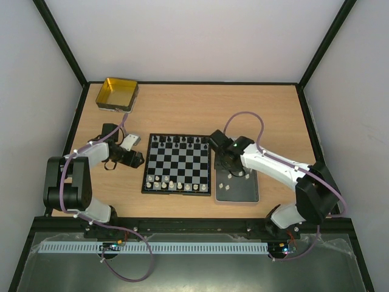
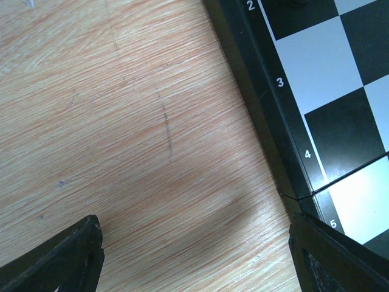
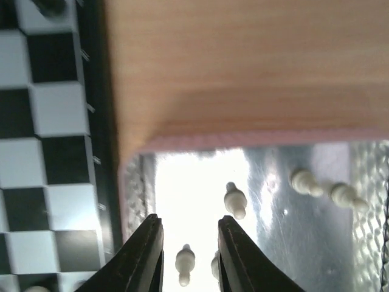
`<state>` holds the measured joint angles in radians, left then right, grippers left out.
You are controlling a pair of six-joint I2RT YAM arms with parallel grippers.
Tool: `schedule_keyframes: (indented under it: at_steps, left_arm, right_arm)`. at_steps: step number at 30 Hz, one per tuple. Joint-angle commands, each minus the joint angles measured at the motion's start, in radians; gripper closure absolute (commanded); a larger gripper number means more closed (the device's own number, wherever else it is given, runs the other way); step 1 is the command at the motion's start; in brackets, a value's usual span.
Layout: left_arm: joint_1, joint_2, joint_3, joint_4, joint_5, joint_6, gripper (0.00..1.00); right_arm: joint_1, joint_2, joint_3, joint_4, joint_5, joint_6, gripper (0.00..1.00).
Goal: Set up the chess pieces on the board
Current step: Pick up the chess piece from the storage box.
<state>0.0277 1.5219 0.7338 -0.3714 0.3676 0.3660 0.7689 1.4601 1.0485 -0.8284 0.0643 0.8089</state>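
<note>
At the near right, loose white chess pieces (image 3: pixel 235 199) are being held in the grey tray (image 1: pixel 243 196), which is being shown just right of the board (image 1: pixel 178 163). At least 4 of them are being seen lying on the tray's floor in the right wrist view. The right gripper (image 3: pixel 189 219) is being held over the far-left part of the tray, its 2 fingers being set narrowly apart. 1 white piece is being seen through the gap, down on the tray floor, and nothing is being pinched.

Along the board's near edge, white pieces are being shown standing on their squares.

Left of the board, the left gripper (image 2: pixel 194 243) is being held low over the bare table (image 2: pixel 121 121), its jaws being spread wide with nothing between them. The board's numbered border is being caught just beside 1 finger.

Along the board's far edge, black pieces are being shown standing. At the far left, well apart from the board, the open yellow tin (image 1: pixel 117 93) is being shown on the table.
</note>
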Motion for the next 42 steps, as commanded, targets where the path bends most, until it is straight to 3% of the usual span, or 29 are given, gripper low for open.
schedule_keyframes:
  at_steps: [1,10,21,31,42]
  left_arm:
    - [0.005,0.016,0.015,-0.011,0.017,0.002,0.17]
    - [0.005,0.028,0.017,-0.012,0.01,-0.001,0.16]
    - [-0.002,0.038,0.02,-0.013,0.006,-0.002,0.16]
    - [-0.002,0.032,0.018,-0.013,0.006,-0.002,0.16]
    - [-0.002,0.029,0.015,-0.013,0.006,-0.002,0.16]
  right_arm:
    - [0.003,-0.035,-0.101,0.056,-0.046,0.026,0.76]
    - [0.004,-0.05,-0.221,0.141,-0.119,0.027,0.77]
    - [0.029,-0.076,-0.249,0.159,-0.185,0.022,0.78]
    - [0.107,-0.061,-0.262,0.156,-0.18,0.052,0.78]
    - [0.11,-0.077,-0.288,0.144,-0.144,0.056,0.78]
